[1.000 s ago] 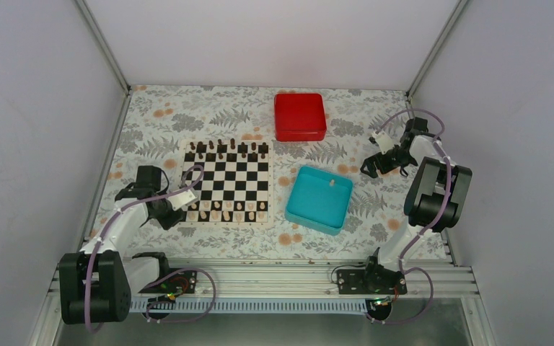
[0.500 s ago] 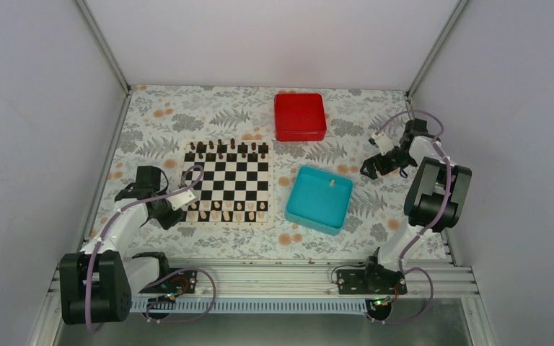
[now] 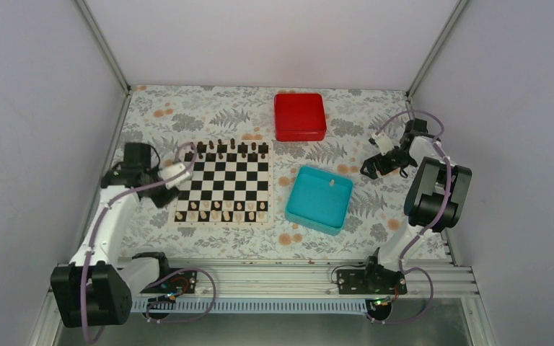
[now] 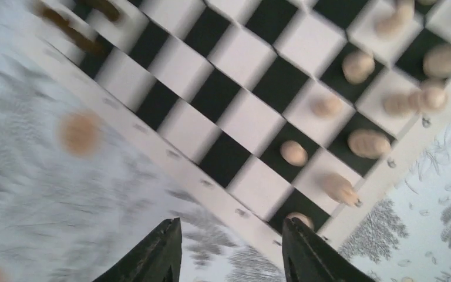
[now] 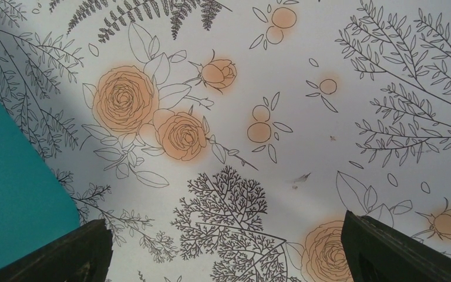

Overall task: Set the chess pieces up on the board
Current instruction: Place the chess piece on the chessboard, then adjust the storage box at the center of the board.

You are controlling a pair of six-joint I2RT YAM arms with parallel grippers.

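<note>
Cream-coloured chess pieces [image 3: 220, 210] stand along the two rows of the board [image 3: 231, 180] nearest the arms, and the dark chessmen [image 3: 227, 149] line its far edge. The board lies flat on a floral cloth [image 3: 187, 115], left of centre in the top view. The left gripper [image 4: 230, 226] hovers over the border on the board's left side. Its wrist camera shows the two dark fingers [image 4: 158, 252] parted, with only the pale border and the cloth between them, holding nothing. In that view, which is blurred, several cream pieces sit on the squares just ahead of the fingertips, and one on the corner square shows right at the tip of the right-hand finger. A teal tray [image 3: 310, 209] sits just to the right of the board, apart from it, with one small piece [image 3: 330, 183] standing near its far wall. A red box [image 3: 300, 116] lies farther back, beyond the tray and apart from it. The right gripper [image 5: 226, 223] hangs above the cloth to the right of the tray. Its fingers [image 5: 53, 258] are spread wide with nothing between them but printed roses and ferns, and the tray's teal side fills the left edge of its wrist view.
</note>
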